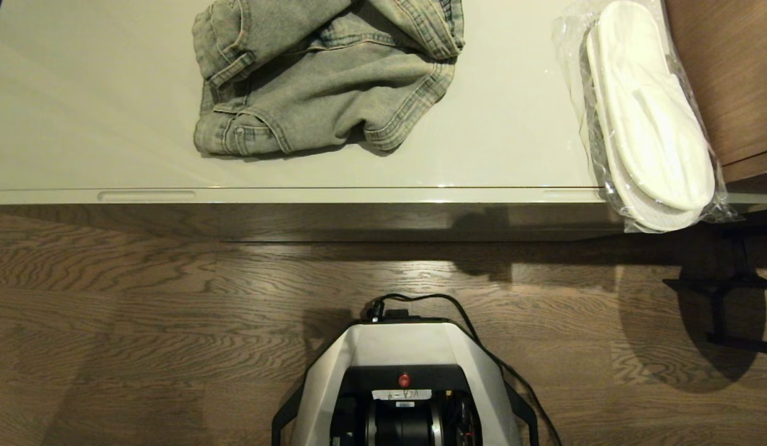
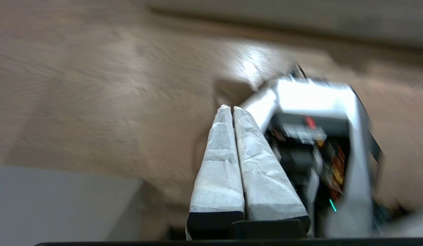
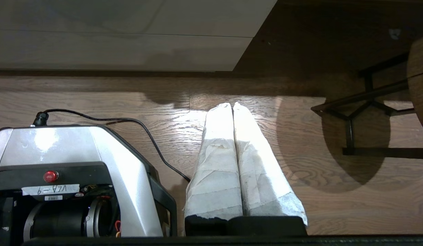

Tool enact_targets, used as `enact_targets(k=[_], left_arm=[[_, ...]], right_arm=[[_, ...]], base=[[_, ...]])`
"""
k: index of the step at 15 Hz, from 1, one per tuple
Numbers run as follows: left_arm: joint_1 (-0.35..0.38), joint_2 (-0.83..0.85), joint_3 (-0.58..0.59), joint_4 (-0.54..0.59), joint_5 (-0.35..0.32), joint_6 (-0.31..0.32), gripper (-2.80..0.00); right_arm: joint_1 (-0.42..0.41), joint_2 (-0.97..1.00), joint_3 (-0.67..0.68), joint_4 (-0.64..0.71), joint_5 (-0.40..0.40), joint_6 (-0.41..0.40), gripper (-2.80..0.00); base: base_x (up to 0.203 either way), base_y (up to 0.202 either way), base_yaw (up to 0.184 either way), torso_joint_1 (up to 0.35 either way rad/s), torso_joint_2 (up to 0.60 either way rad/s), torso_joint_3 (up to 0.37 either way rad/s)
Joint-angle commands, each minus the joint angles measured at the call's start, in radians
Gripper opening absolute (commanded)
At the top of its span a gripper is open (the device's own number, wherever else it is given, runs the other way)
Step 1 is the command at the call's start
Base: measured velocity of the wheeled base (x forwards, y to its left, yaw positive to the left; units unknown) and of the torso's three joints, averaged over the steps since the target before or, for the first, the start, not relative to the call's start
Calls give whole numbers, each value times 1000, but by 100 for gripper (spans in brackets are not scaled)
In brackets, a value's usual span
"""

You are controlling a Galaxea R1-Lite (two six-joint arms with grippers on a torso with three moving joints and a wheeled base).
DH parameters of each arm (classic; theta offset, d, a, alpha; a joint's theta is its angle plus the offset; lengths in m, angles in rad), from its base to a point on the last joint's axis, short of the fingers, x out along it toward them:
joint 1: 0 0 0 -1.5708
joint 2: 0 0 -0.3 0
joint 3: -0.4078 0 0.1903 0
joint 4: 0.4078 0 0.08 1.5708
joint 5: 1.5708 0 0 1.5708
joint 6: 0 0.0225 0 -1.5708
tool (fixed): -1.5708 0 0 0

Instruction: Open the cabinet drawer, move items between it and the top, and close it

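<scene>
One pack of white slippers (image 1: 650, 118) in clear plastic lies at the right end of the glossy off-white cabinet top (image 1: 92, 105), its near end hanging over the front edge. The drawer front (image 1: 359, 196) sits flush under the top, shut. Neither arm shows in the head view. My left gripper (image 2: 231, 108) hangs over the wooden floor beside my base, its taped fingers pressed together and empty. On the other side of the base my right gripper (image 3: 231, 104) is likewise shut and empty above the floor, well short of the cabinet (image 3: 129, 34).
A crumpled pair of grey denim shorts (image 1: 328, 74) lies on the middle of the top. Brown wooden furniture (image 1: 724, 74) stands at the right, with a black metal stand (image 1: 724, 303) on the floor below. My base (image 1: 405, 384) is centred before the cabinet.
</scene>
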Motion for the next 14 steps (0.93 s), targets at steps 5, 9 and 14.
enact_targets(k=[5, 9, 14], left_arm=[[0, -2, 293, -267, 23, 81, -280], [0, -2, 475, -562, 1, 148, -280], [0, -2, 619, -690, 11, 180, -280]], right_arm=[[0, -1, 4, 0, 0, 1, -280], [0, -1, 4, 0, 0, 31, -280], [0, -1, 4, 0, 0, 232, -280]], base=[[0, 0, 0, 0, 0, 0], [0, 0, 0, 0, 0, 0], [0, 0, 0, 0, 0, 0]])
